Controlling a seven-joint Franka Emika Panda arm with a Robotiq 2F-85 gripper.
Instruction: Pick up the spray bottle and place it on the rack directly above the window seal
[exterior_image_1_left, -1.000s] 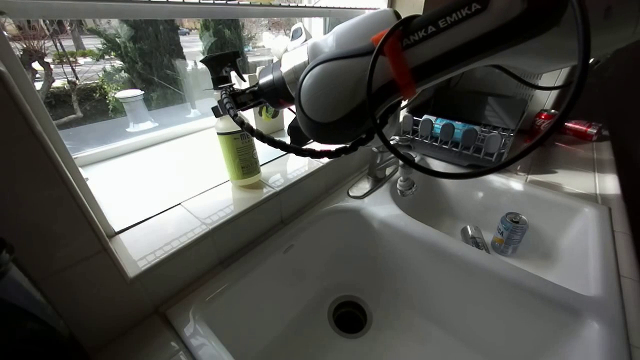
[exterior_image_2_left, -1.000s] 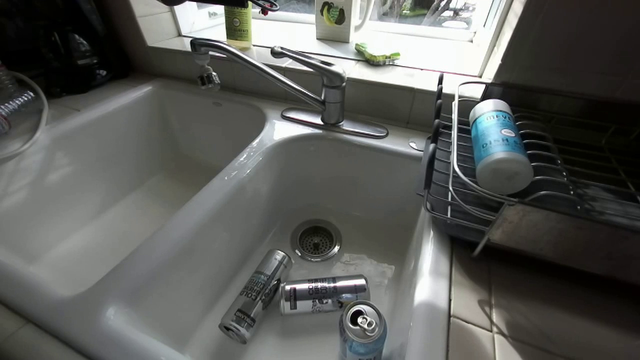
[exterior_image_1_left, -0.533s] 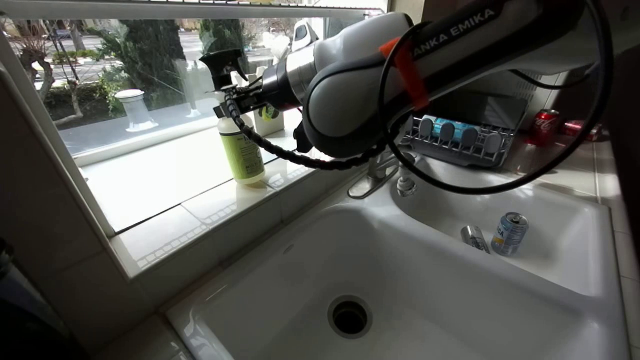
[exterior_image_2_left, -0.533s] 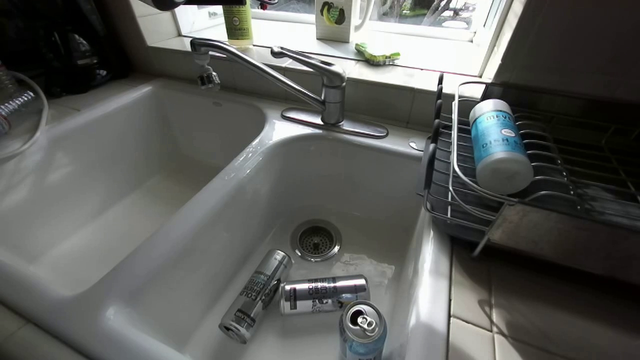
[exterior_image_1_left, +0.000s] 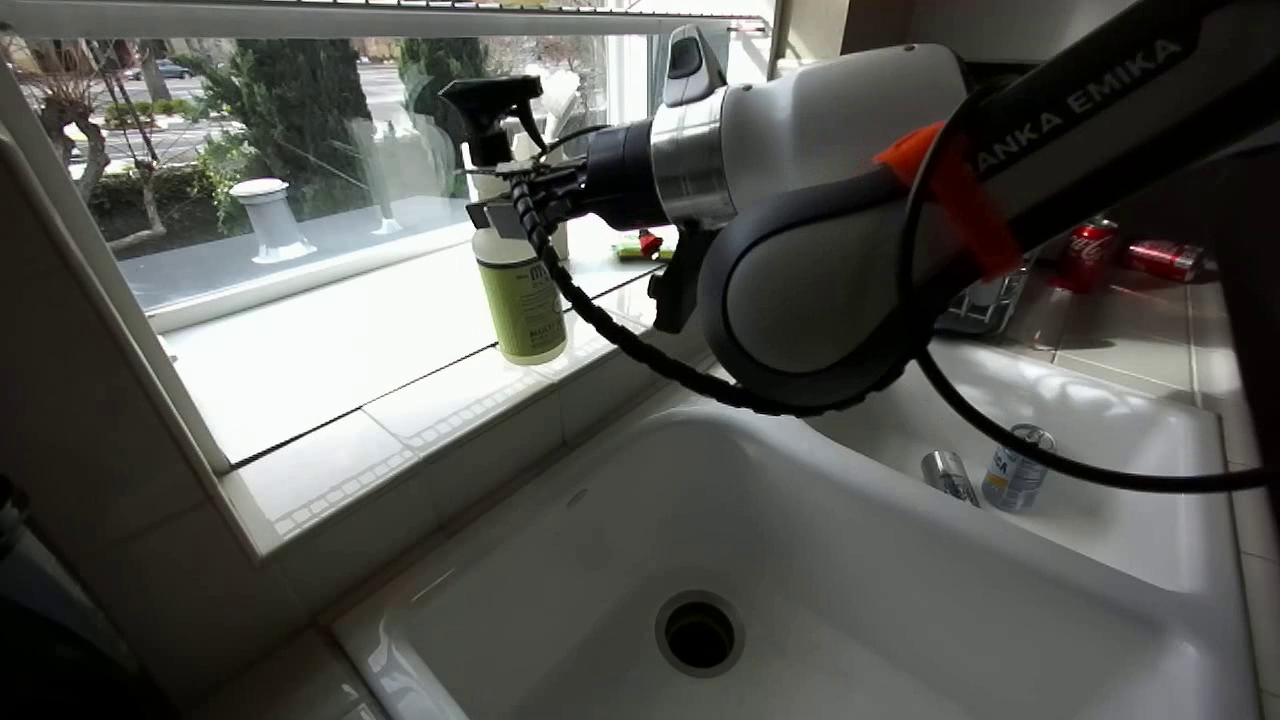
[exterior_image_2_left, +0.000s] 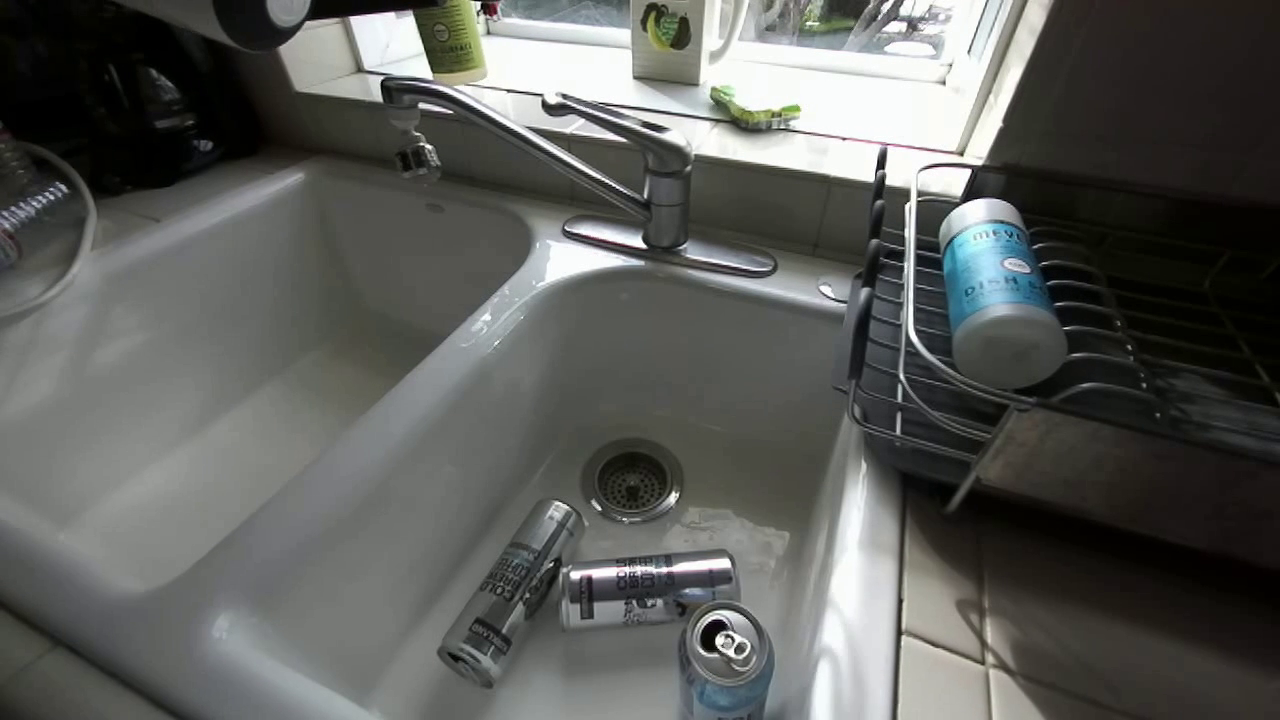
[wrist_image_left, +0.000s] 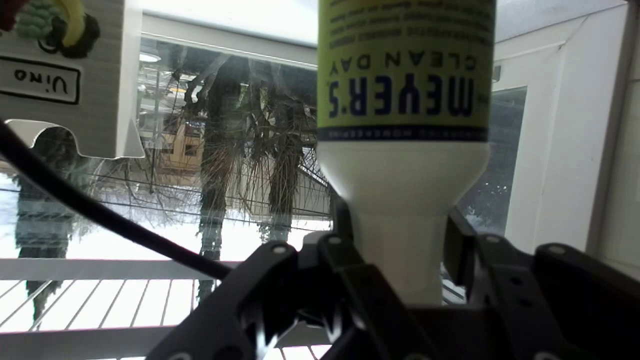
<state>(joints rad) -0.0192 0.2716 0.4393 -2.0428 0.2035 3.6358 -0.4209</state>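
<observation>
The spray bottle (exterior_image_1_left: 522, 305) is yellow-green with a black trigger head. It stands nearly upright at the window seal (exterior_image_1_left: 320, 470), a pale tiled ledge; I cannot tell whether its base touches. My gripper (exterior_image_1_left: 503, 212) is shut around its white neck, below the trigger head. In the upside-down wrist view, the bottle (wrist_image_left: 406, 95) sits between both fingers (wrist_image_left: 400, 230). In an exterior view only the bottle's lower part (exterior_image_2_left: 452, 42) shows, slightly tilted; the fingers are out of view there. The wire rack (exterior_image_1_left: 330, 8) crosses above the window; it also shows in the wrist view (wrist_image_left: 115, 302).
A carton with a fruit print (exterior_image_2_left: 665, 45) and a green sponge (exterior_image_2_left: 755, 108) are on the ledge. The tap (exterior_image_2_left: 668, 190) stands in front. A dish rack (exterior_image_2_left: 880, 400) holds a blue-labelled bottle (exterior_image_2_left: 1000, 290). Several cans (exterior_image_2_left: 650, 590) are in the sink (exterior_image_2_left: 250, 560).
The gripper has moved along the window with the bottle in it, away from the carton, and slightly up. The bottle now tilts slightly. The arm has swung the same way, uncovering the sponge.
</observation>
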